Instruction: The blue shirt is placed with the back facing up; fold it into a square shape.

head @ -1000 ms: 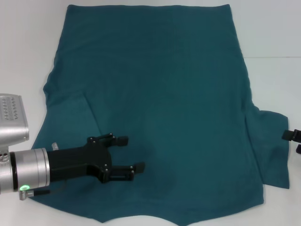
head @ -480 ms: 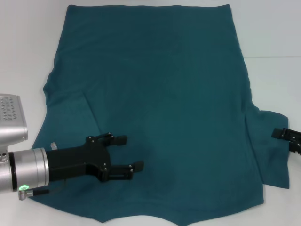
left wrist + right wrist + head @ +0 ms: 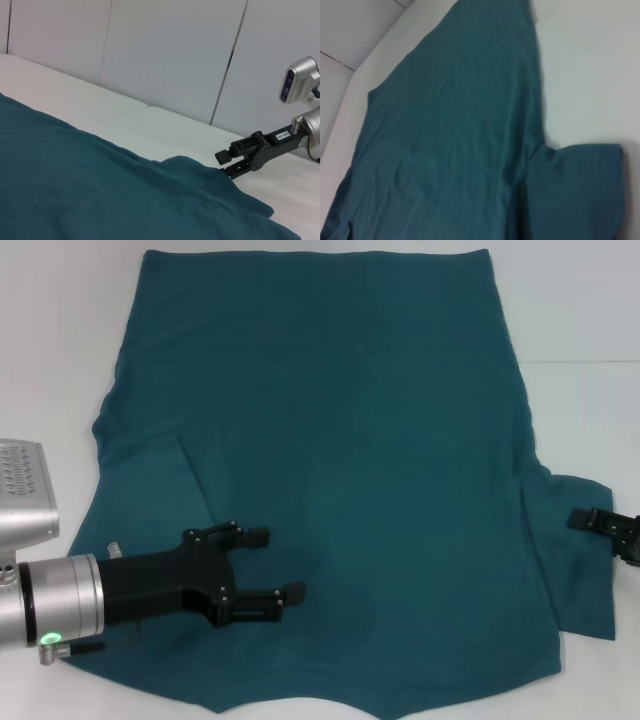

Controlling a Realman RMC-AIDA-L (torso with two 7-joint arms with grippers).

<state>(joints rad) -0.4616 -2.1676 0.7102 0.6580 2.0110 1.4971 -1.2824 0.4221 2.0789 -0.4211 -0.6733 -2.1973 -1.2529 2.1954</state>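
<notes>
Lab-like robot test bench, bare white tabletop (image 3: pixel 580 310), plain white panelled wall (image 3: pixel 165 50)

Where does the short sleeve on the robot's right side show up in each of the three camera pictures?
Head view: right sleeve at the right edge, right gripper over it.
Left wrist view: the far fold beside that gripper.
Right wrist view: lower right.
Shared landmark: the blue shirt.

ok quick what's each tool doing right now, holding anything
Left tool: open, holding nothing, over the blue shirt.
Right tool: open, holding nothing, at the shirt's right sleeve.
</notes>
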